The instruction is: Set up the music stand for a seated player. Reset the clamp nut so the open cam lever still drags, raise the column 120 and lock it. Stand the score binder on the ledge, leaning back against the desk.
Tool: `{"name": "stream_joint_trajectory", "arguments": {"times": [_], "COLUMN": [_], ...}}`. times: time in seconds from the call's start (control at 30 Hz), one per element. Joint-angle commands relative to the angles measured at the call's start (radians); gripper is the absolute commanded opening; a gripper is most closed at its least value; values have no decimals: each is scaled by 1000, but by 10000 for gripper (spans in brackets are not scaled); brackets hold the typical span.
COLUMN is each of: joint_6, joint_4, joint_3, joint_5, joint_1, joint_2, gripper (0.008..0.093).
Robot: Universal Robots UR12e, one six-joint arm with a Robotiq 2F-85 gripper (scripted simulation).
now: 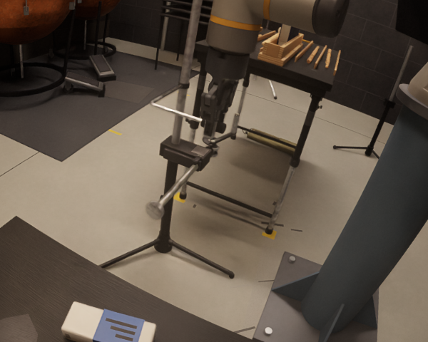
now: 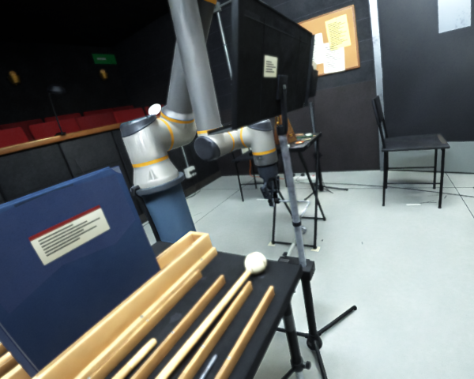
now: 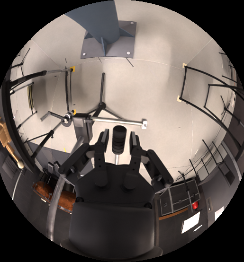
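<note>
The music stand's clamp block point(image 1: 185, 151) sits at the top of the black tripod post, with the grey column point(image 1: 185, 70) rising through it. The cam lever point(image 1: 172, 191) sticks out from the clamp toward the near left, ending in a round pad. The black ribbed grip of the bent metal rod lies between the fingers of my open gripper point(image 3: 118, 139), which hangs at the clamp's far side point(image 1: 211, 139). The blue score binder point(image 2: 62, 249) stands tilted in a wooden tray on the black table. The stand's dark desk point(image 2: 270, 61) is high up the column.
A wooden tray point(image 2: 147, 281) with several mallets and sticks fills the table beside the binder. A black folding table point(image 1: 280, 66) stands right behind the clamp. My arm's blue pedestal point(image 1: 373, 228) rises at the right. The tripod legs point(image 1: 166, 254) spread on the floor.
</note>
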Motion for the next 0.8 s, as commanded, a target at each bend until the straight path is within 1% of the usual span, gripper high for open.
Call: {"name": "stream_joint_trajectory", "arguments": {"times": [0.0, 0.03, 0.43, 0.53, 0.77], "joint_6": [0, 0, 0, 0, 0], "joint_4": [0, 0, 6, 31, 120], "joint_3": [0, 0, 1, 4, 11], "joint_5": [0, 0, 0, 0, 0], "joint_1": [0, 0, 0, 0, 0], "joint_2": [-1, -1, -8, -36, -133], "gripper": [485, 500, 500, 500, 500]}}
